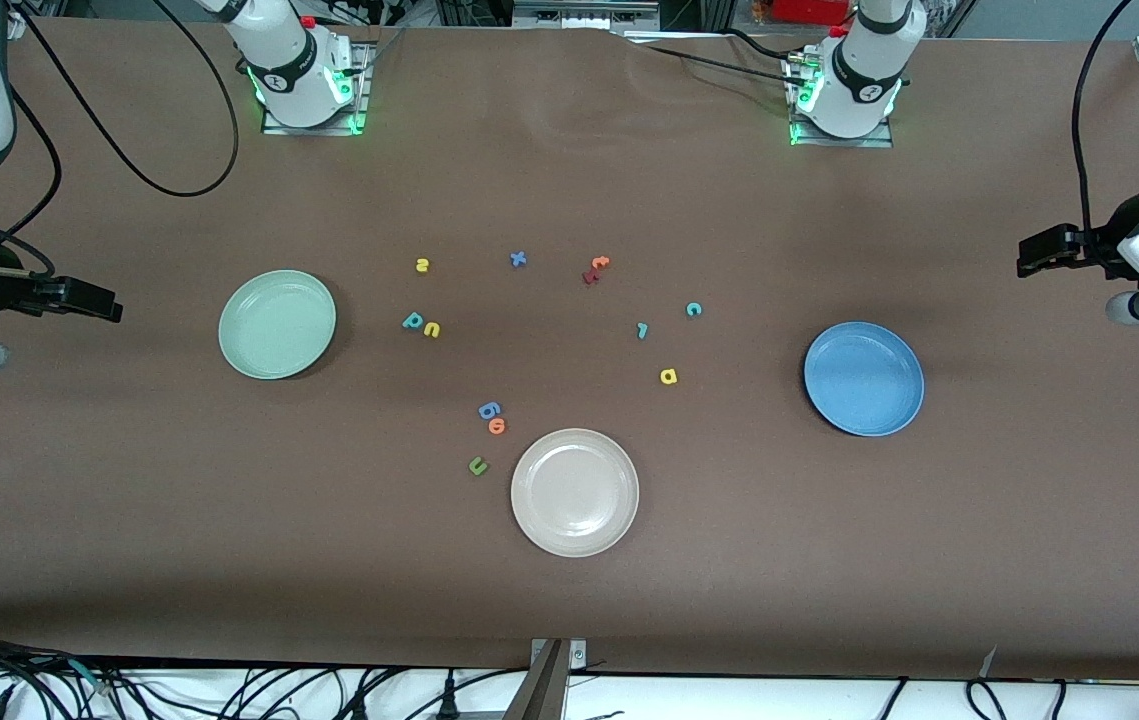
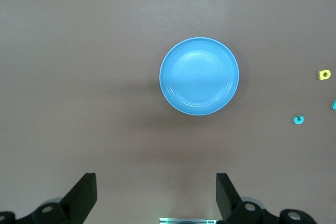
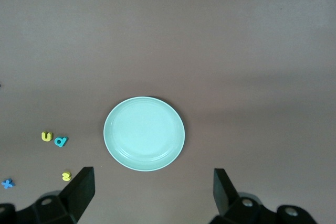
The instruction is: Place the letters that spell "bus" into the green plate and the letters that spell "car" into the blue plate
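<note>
Left gripper: fingers spread wide apart, holding nothing; it hangs in the air over bare table at the left arm's end, waiting.
Right gripper: fingers also wide apart and empty; it hangs over bare table at the right arm's end.
Blue plate: on the table, the plate closest to the left gripper; nothing lies in it. The left wrist view shows it just ahead of the spread fingers.
Green plate: on the table, the plate closest to the right gripper; nothing lies in it. The right wrist view shows it just ahead of the spread fingers.
Teal b: on the table past the green plate from the right gripper, touching the yellow u.
Yellow s: near that pair, farther from the front camera than they are.
Teal c: on the table past the blue plate from the left gripper.
Teal r: just beside the c, farther still from the left gripper.
Yellow a: nearer to the front camera than the c and r.
Beige plate: between the two grippers, well apart from both, nearest to the front camera.
Other letters: a blue g touching an orange o, and a green u, all beside the beige plate.
</note>
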### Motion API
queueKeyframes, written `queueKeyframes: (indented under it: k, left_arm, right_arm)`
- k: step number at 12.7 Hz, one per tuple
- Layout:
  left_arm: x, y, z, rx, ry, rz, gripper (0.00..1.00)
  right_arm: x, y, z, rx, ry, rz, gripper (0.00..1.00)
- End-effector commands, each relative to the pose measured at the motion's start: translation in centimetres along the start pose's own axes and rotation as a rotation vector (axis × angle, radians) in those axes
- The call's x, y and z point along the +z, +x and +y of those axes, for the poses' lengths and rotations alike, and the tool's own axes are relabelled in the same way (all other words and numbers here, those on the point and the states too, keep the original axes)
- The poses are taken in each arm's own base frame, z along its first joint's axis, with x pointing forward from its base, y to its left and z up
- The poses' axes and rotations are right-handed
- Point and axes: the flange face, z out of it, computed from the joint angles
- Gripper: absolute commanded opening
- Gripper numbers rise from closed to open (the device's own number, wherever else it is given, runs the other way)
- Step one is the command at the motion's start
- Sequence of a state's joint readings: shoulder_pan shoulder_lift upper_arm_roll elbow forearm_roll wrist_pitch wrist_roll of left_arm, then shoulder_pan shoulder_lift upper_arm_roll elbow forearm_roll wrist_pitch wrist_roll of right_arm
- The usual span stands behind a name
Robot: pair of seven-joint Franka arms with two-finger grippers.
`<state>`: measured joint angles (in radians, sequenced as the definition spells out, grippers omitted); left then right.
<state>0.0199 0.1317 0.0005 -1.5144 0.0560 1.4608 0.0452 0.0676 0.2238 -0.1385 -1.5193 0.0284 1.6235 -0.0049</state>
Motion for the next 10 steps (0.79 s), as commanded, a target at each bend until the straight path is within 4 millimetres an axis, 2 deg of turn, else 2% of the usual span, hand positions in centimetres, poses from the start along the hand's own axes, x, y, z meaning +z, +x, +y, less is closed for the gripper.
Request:
queueKeyframes:
  k: [1,10]
  left_arm:
    - [-0.28,0.19,0.75,0.031,-0.025,0.012,1.0]
    - [-0.1,0.46,1.43,0.04,-0.059,0.014,1.0]
  right_arm:
    - [-0.43,-0.6,-0.42,-0.016,-0.008,-0.011,0.99]
    - [-0.44,-0.63,-0.25,-0.003,-0.001,-0.02,1.0]
